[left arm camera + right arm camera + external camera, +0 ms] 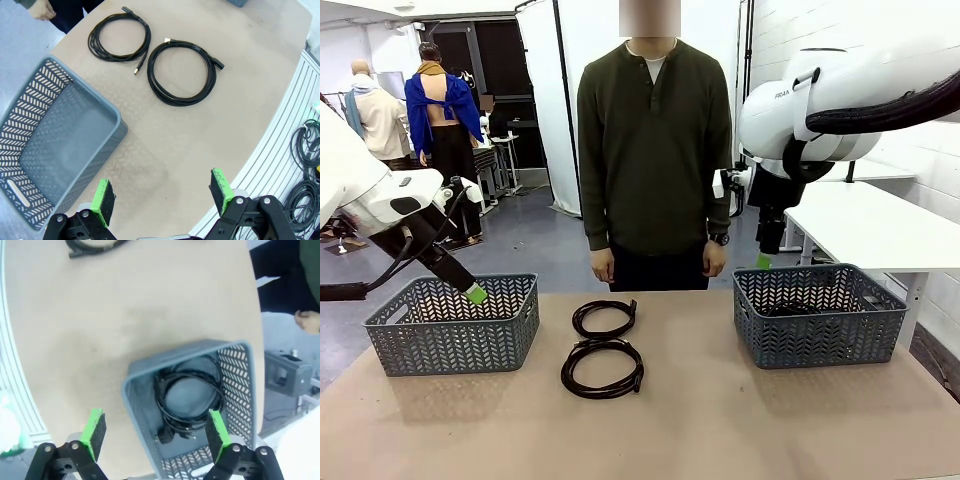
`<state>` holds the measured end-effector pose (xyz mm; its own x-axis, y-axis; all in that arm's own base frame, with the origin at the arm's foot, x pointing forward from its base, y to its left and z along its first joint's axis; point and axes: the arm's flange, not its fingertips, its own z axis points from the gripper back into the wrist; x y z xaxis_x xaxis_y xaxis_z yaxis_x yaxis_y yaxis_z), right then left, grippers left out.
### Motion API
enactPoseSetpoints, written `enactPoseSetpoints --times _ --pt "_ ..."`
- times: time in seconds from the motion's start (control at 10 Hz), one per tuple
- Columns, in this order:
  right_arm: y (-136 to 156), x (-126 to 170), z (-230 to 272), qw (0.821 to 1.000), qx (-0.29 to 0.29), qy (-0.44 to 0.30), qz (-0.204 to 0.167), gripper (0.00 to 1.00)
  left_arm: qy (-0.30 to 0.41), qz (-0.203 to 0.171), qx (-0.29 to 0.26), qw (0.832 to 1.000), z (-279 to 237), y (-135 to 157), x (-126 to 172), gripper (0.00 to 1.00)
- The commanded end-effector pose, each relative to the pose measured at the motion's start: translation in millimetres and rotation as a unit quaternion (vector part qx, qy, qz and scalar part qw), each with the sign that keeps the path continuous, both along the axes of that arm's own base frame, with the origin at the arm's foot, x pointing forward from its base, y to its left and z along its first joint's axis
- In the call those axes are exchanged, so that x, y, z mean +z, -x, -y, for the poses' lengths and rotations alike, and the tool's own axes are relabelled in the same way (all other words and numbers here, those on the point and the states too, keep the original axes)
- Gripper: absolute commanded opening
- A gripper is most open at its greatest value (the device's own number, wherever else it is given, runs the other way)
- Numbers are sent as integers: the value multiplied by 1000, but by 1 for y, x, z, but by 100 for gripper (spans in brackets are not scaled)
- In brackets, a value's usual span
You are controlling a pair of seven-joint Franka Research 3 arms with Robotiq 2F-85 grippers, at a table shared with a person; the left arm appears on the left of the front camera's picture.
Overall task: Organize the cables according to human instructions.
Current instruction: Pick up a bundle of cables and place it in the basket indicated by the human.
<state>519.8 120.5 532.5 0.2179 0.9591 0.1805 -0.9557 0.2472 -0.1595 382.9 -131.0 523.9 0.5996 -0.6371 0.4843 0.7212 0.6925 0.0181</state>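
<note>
The left gripper (pixel 161 192) and the right gripper (pixel 156 432) stand open and empty. Two cables (pixel 602 367) lie in the middle of the tabletop (pixel 740 420). Probably the person (pixel 655 150) must first show where each goes.

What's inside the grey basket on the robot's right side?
The right basket holds coiled black cable with a chunky plug. The loops overlap, so whether it is one cord or two cannot be told.
</note>
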Motion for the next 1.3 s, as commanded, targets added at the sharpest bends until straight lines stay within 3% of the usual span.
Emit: enactPoseSetpoints --times 0.0,0.1,0.4,0.9,1.2 --pt "26 -16 -12 998 -19 -46 40 100 9 2 -7 1000 -2 0 -1 100" --pt "34 -20 -20 996 -23 -58 58 100 9 2 -7 1000 -2 0 -1 100" --pt "50 -31 -44 994 -39 -93 44 100 9 2 -7 1000 -2 0 -1 100" --pt "54 -44 -60 994 -40 -99 13 100 9 2 -7 1000 -2 0 -1 100" --pt "51 -36 -57 995 -42 -87 25 100 9 2 -7 1000 -2 0 -1 100"
